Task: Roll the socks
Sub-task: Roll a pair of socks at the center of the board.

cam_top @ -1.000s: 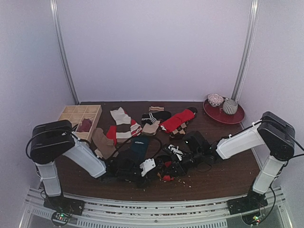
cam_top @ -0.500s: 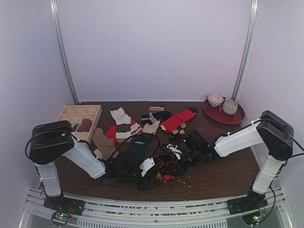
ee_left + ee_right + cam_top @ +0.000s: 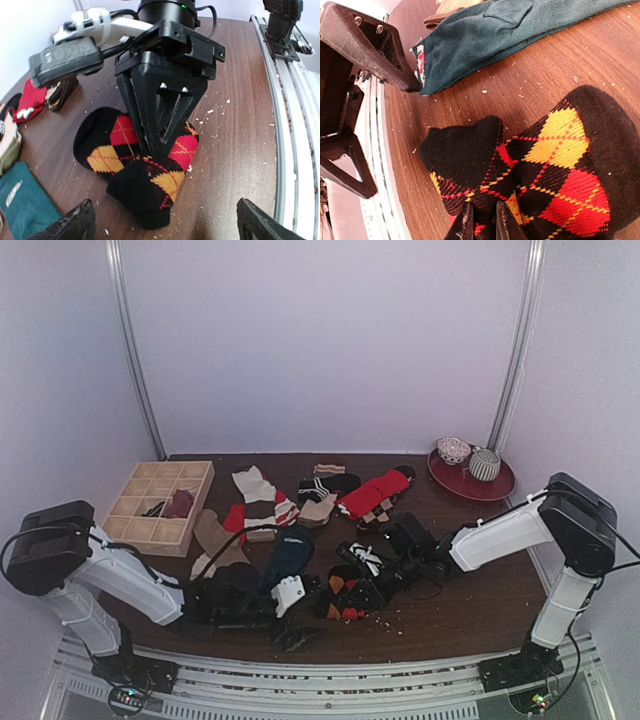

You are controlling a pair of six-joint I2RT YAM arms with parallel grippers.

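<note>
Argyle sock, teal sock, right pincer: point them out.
argyle sock (image 3: 167,182), left wrist view, orange diamond on the folded part.
teal sock (image 3: 485,35), right wrist view, its flat body.
right pincer (image 3: 484,222), right wrist view, between its fingertips.

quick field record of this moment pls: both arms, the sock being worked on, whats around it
left gripper: jaws wide open, holding nothing
right gripper: jaws pinched shut on the argyle sock
argyle sock: black with red and yellow diamonds, partly folded over itself, lying on the table
teal sock: flat beside the argyle sock, not gripped
other socks: loose, further back
wooden tray: back left
roll status: not finished
</note>
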